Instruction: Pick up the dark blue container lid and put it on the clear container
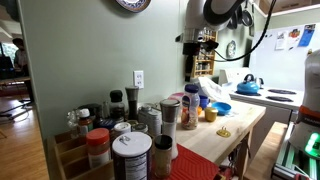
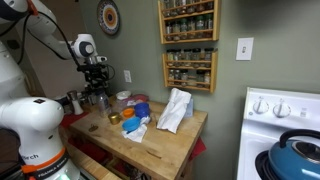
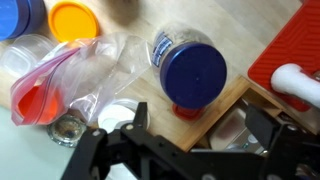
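In the wrist view the dark blue container lid [image 3: 193, 72] is a round disc on top of the clear container [image 3: 163, 44], seen from above at the edge of the wooden counter. In an exterior view the clear container [image 1: 191, 108] stands upright with the blue lid [image 1: 191, 89] on top. My gripper [image 3: 200, 125] is open and empty. Its two black fingers hang above and just in front of the lid, not touching it. In both exterior views the gripper [image 1: 200, 44] [image 2: 97, 84] is well above the counter.
An orange-lidded jar [image 3: 72, 18], a light blue bowl [image 1: 222, 108] and a crumpled clear bag with red inside [image 3: 60, 85] lie close by. A red mat [image 3: 290, 40] lies on the counter. Spice jars [image 1: 130, 150] crowd one end, and a small yellow piece [image 1: 223, 131] lies on the wood.
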Available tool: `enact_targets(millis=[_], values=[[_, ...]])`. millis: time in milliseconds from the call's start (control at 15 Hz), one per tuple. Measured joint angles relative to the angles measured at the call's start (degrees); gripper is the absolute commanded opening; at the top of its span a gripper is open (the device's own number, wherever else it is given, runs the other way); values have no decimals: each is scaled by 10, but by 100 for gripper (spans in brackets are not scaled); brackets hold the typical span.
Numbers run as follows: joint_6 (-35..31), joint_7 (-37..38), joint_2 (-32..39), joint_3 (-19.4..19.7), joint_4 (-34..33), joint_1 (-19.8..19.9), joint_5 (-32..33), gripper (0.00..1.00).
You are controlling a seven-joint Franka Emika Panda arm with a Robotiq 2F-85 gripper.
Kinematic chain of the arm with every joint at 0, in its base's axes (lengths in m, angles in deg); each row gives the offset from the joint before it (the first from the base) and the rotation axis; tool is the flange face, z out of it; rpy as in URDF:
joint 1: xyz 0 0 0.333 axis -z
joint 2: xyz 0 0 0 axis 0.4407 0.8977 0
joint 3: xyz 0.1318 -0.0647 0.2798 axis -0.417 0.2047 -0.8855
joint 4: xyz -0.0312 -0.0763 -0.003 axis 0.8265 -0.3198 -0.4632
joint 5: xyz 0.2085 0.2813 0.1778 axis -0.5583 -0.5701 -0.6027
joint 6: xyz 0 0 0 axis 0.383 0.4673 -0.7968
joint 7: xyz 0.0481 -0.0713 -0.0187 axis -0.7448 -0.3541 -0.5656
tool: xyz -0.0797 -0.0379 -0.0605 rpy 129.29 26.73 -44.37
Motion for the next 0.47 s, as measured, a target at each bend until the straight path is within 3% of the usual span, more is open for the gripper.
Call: enact_targets(millis=[467], values=[[16,0,-84,6,2,-1,-14,100]])
